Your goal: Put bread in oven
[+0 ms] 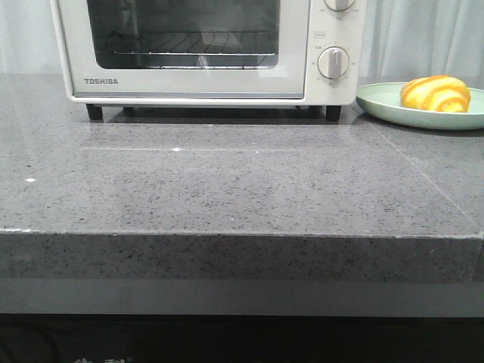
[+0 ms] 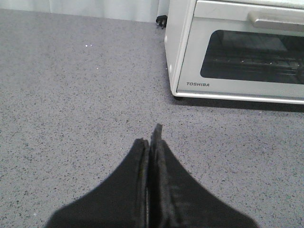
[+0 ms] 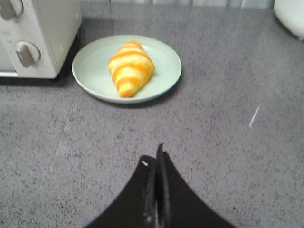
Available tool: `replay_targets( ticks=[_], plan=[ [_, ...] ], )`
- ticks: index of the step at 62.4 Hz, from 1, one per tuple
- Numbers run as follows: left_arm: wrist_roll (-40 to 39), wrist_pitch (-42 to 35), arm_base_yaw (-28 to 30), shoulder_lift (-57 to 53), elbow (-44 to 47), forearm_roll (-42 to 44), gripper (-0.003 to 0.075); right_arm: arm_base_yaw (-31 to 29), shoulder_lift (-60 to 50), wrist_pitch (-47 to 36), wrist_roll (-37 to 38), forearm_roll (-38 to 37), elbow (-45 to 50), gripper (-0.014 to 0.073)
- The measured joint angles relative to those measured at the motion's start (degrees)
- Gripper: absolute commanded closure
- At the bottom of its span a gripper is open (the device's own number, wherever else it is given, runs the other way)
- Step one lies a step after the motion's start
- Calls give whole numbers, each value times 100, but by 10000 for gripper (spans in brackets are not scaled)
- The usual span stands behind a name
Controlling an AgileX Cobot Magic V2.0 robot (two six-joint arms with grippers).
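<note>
The bread (image 1: 435,94), a glossy yellow roll with orange stripes, lies on a pale green plate (image 1: 378,100) at the far right of the counter; it also shows in the right wrist view (image 3: 130,68). The cream-white TOSHIBA oven (image 1: 189,83) stands at the back with its glass door closed; it also shows in the left wrist view (image 2: 237,52). My left gripper (image 2: 150,135) is shut and empty, above the counter to the left of the oven's front. My right gripper (image 3: 156,156) is shut and empty, above the counter short of the plate. Neither arm shows in the front view.
The plate (image 3: 90,71) sits just right of the oven's dial side (image 3: 28,52). A white rounded object (image 3: 290,14) is at a corner of the right wrist view. The grey stone counter (image 1: 242,189) ends in a front edge (image 1: 242,236). A pale curtain hangs behind.
</note>
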Motion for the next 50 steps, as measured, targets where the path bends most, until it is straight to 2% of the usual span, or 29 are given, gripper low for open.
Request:
replay_targets(
  ticks=[4, 7, 10, 19, 21, 24, 27, 50],
  plan=[
    [0, 0, 0, 87, 0, -10, 739, 0, 94, 29, 0, 0, 13, 654],
    [0, 0, 0, 158, 0, -10, 739, 0, 150, 42, 0, 0, 13, 615],
    [0, 0, 0, 212, 0, -10, 739, 0, 188, 57, 0, 0, 13, 534],
    [0, -44, 0, 409, 0, -10, 739, 0, 210, 59, 0, 0, 13, 156],
    [0, -104, 0, 455, 0, -10, 739, 0, 210, 59, 0, 0, 13, 88],
    [0, -225, -29, 538, 0, -20, 739, 0, 210, 68, 0, 0, 13, 32],
    [3, -355, -123, 668, -17, -45, 739, 0, 210, 68, 0, 0, 13, 6],
    [38, -1823, -1679, 2537, -909, -84, 739, 0, 219, 68, 0, 0, 13, 21]
  ],
)
